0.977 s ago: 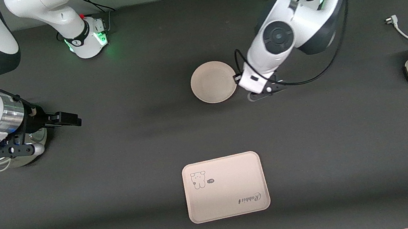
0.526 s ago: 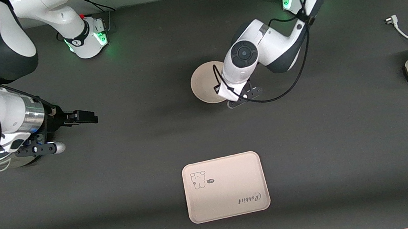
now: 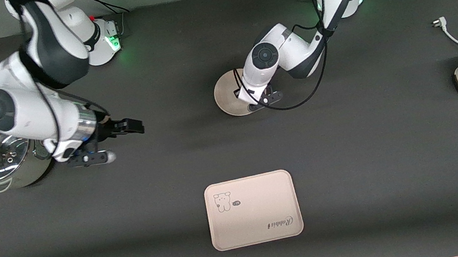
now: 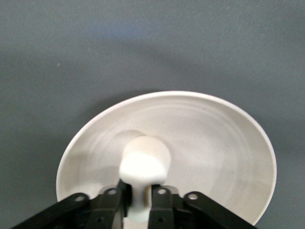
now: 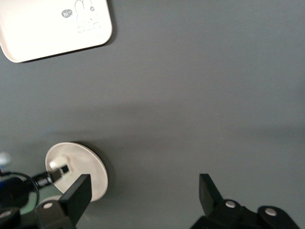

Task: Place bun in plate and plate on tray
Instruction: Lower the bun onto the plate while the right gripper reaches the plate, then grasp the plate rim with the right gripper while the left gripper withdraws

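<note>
Off-white rounded bun point(image 4: 143, 164) pinched in left end effector point(image 4: 139, 193) over cream plate point(image 4: 228, 143), right end effector point(image 5: 143, 195) agape, empty

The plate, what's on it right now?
Nothing lies on the plate yet. The left gripper holds the bun just over it. In the front view the arm covers part of the plate.
</note>
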Available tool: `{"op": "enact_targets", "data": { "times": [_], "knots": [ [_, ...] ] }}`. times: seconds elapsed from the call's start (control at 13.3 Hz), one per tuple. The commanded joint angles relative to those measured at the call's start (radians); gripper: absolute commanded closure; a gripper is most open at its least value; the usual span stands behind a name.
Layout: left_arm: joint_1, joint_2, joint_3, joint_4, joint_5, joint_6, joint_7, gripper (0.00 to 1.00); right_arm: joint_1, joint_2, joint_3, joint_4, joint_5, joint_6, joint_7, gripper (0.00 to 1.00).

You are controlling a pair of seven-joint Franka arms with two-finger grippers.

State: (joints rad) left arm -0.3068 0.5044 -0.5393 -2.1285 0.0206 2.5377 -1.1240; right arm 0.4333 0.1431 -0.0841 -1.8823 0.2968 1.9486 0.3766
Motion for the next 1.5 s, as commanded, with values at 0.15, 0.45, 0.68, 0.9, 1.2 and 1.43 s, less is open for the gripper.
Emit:
{"op": "enact_targets", "data": {
  "times": [0.15,0.45,0.68,0.9,1.2,1.43],
  "knots": [
    [0.0,-0.072,0.009,-0.016,0.013,-0.043,-0.04,0.01,0.168,-0.017,-0.008,-0.182,0.021,0.221,0.108,0.01],
    [0.003,-0.087,0.01,0.002,0.015,-0.073,-0.039,0.01,0.275,0.033,-0.008,-0.279,0.085,0.432,0.137,0.01],
    [0.002,-0.09,0.01,0.004,0.015,-0.073,-0.042,0.01,0.338,0.102,-0.008,-0.32,0.09,0.553,0.137,0.01],
    [0.011,-0.131,0.021,0.01,0.015,-0.143,-0.016,0.01,0.378,0.167,-0.008,-0.32,0.102,0.625,0.139,0.01],
    [0.167,-0.222,0.022,0.115,0.013,-0.347,0.12,0.01,0.467,0.268,-0.006,-0.319,0.133,0.725,0.139,0.01],
    [0.199,-0.221,0.193,0.325,-0.027,-0.603,0.382,0.01,0.521,0.302,-0.006,-0.308,0.165,0.749,0.137,0.05]
  ]
}}
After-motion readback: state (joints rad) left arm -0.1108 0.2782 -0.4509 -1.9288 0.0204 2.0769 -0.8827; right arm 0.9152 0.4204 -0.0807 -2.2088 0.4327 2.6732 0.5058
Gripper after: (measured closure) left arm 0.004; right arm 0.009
